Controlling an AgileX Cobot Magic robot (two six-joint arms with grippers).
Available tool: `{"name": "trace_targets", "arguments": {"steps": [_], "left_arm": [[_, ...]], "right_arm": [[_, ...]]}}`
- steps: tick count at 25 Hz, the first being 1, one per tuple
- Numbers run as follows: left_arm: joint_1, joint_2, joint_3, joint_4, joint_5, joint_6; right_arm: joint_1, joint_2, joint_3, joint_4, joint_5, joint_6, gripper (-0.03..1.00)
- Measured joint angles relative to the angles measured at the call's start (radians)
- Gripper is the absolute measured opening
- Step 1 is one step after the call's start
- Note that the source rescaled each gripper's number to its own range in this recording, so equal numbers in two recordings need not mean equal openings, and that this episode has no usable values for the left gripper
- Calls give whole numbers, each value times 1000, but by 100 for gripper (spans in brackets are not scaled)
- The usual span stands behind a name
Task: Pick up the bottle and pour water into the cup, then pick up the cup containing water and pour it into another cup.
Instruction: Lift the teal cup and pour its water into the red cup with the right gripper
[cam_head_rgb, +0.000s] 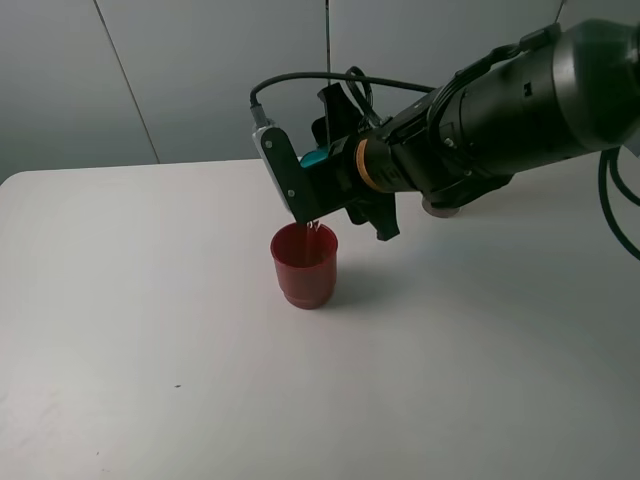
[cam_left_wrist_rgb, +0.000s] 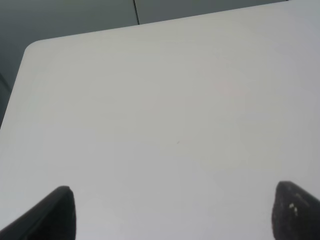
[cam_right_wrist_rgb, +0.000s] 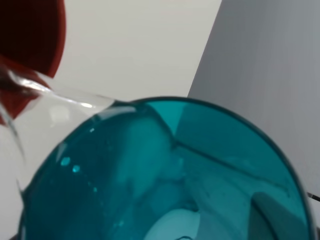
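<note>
Your right gripper (cam_head_rgb: 318, 190) clamps the teal cup (cam_head_rgb: 314, 159), tipped on its side directly above the red cup (cam_head_rgb: 304, 264) on the white table (cam_head_rgb: 150, 330), water streaming in. Your left gripper (cam_left_wrist_rgb: 172, 212) hangs open, grasping nothing.

Open worktop, one blocked patch

The red cup (cam_head_rgb: 304, 266) and the right arm (cam_head_rgb: 480, 115) above it block the middle; worktop (cam_head_rgb: 130, 330) from 6 to 10 o'clock lies bare.
</note>
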Motion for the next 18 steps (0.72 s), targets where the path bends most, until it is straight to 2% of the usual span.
{"name": "trace_targets", "arguments": {"steps": [18], "left_arm": [[0,0,0,0,0,0]], "right_arm": [[13,8,0,0,26,-197,13]]}}
